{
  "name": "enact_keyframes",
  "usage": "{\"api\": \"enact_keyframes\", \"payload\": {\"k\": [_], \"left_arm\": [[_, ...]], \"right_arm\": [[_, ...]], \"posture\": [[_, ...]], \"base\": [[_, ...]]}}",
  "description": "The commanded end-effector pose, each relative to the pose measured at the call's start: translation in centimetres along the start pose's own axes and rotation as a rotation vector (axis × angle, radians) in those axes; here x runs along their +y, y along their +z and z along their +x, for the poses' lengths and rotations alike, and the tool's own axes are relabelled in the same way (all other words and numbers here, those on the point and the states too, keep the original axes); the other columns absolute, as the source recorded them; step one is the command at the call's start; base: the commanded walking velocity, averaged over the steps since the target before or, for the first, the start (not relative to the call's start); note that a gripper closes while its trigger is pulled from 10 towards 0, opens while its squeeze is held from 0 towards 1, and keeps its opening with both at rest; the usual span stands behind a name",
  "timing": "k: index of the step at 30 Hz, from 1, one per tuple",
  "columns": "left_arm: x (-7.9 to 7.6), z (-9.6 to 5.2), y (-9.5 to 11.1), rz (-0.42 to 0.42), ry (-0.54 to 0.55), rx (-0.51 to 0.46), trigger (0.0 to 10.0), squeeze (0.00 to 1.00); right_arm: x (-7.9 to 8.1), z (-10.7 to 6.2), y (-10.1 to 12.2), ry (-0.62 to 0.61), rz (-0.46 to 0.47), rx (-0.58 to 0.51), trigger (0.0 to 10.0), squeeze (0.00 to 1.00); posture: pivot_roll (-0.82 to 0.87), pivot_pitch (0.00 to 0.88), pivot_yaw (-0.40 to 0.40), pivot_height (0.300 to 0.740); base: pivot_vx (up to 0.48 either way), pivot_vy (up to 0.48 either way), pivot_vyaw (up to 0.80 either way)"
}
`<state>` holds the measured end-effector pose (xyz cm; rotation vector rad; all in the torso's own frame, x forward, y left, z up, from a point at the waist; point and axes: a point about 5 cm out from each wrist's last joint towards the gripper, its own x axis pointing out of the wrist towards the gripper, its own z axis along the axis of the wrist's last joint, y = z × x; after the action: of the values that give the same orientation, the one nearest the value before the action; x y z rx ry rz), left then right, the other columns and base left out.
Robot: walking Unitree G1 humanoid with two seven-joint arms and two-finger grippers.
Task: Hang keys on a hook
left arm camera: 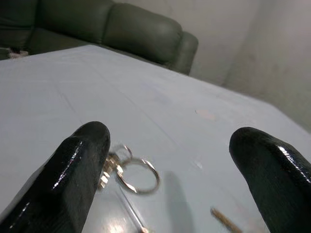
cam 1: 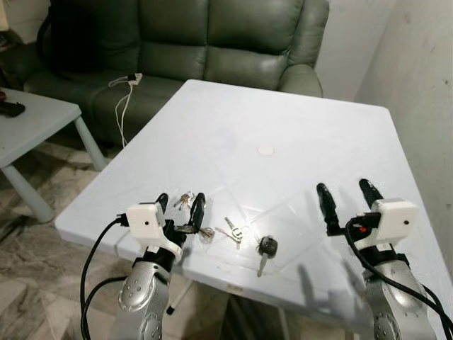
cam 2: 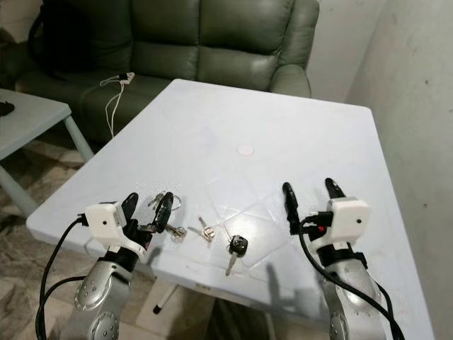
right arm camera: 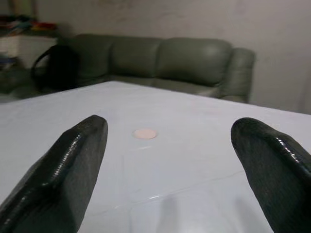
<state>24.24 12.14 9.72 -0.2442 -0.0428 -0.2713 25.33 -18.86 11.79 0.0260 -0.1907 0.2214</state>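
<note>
Two grippers hover low over the near edge of a pale blue-white table (cam 1: 283,127), both with their black fingers spread apart and nothing between them. The left gripper (cam 1: 181,206) sits at the near left, its fingers straddling a small bunch of keys (cam 1: 185,200) on a ring; in the left wrist view the ring (left arm camera: 137,175) lies flat on the tabletop just beside one finger (left arm camera: 73,170), and the keys on it are partly hidden behind that finger, so their number cannot be told. The finger does not touch the bunch.

Just right of that gripper lie more pieces: two small bunches of keys, and, further right, a car key (cam 1: 266,249) with a black head and its blade pointing toward the near edge. Only the tip of a thin metal piece (left arm camera: 223,219) enters the left wrist view, cut off by the frame.

The right gripper (cam 1: 348,201) stands well apart at the near right, above bare tabletop. Its wrist view looks between its fingers (right arm camera: 68,170) toward a small round pale disc (right arm camera: 144,133) lying near the middle of the table.

Beyond the far edge stands a dark green sofa (cam 1: 212,42), cropped at the top, with a white cable (cam 1: 124,92) draped over its seat. A low side table (cam 1: 35,120) shows at the far left, partly cut off.
</note>
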Motion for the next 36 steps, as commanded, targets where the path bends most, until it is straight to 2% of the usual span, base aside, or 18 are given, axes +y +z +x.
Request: {"api": "enact_keyframes", "payload": {"k": [1, 2, 9, 14, 19, 23, 26, 28, 36], "left_arm": [[-0.9, 0.0, 0.4, 0.028, -0.057, -0.018, 10.0, 0.00], [-1.6, -0.1, 0.3, 0.048, -0.102, -0.011, 10.0, 0.00], [-2.4, -0.4, 0.0, 0.023, -0.153, 0.014, 10.0, 0.00], [-2.8, -0.7, -0.2, 0.017, -0.157, 0.018, 10.0, 0.00], [-3.1, -1.1, -0.5, 0.013, -0.147, 0.029, 10.0, 0.00], [-3.4, -1.4, -0.6, 0.015, -0.153, 0.035, 10.0, 0.00], [-3.4, -1.5, -0.6, 0.016, -0.156, 0.037, 10.0, 0.00], [-3.6, -1.7, -0.6, 0.020, -0.172, 0.046, 10.0, 0.00], [-3.6, -1.8, -0.6, 0.023, -0.187, 0.052, 10.0, 0.00]], "right_arm": [[-0.3, 0.3, -0.2, 0.040, -0.008, 0.022, 10.0, 0.00], [-0.7, 0.8, -0.3, 0.086, -0.026, 0.036, 10.0, 0.00], [-1.8, 2.1, 0.0, 0.175, -0.085, 0.060, 10.0, 0.00], [-2.8, 3.0, 0.2, 0.230, -0.119, 0.084, 10.0, 0.00], [-3.1, 4.0, 0.1, 0.346, -0.152, 0.122, 10.0, 0.00], [-2.9, 4.0, -0.4, 0.448, -0.163, 0.162, 10.0, 0.00], [-2.9, 4.0, -0.5, 0.474, -0.169, 0.171, 10.0, 0.00], [-2.9, 3.9, -0.9, 0.556, -0.191, 0.203, 10.0, 0.00], [-3.3, 3.4, -1.7, 0.625, -0.254, 0.257, 10.0, 0.00]], "posture": [[0.00, 0.021, -0.065, 0.740], [0.00, 0.020, -0.067, 0.740], [0.00, 0.024, -0.076, 0.740], [0.00, 0.036, -0.085, 0.740], [0.00, 0.056, -0.094, 0.740], [0.00, 0.065, -0.096, 0.740], [0.00, 0.068, -0.094, 0.740], [0.00, 0.072, -0.090, 0.740], [0.00, 0.078, -0.080, 0.740]], "base": [[0.000, 0.000, 0.00], [0.000, 0.000, 0.00], [0.000, 0.000, 0.00], [0.000, 0.000, 0.00], [0.000, 0.000, 0.00], [0.000, 0.000, 0.00], [0.000, 0.000, 0.00], [0.000, 0.000, 0.00], [0.000, 0.000, 0.00]]}}
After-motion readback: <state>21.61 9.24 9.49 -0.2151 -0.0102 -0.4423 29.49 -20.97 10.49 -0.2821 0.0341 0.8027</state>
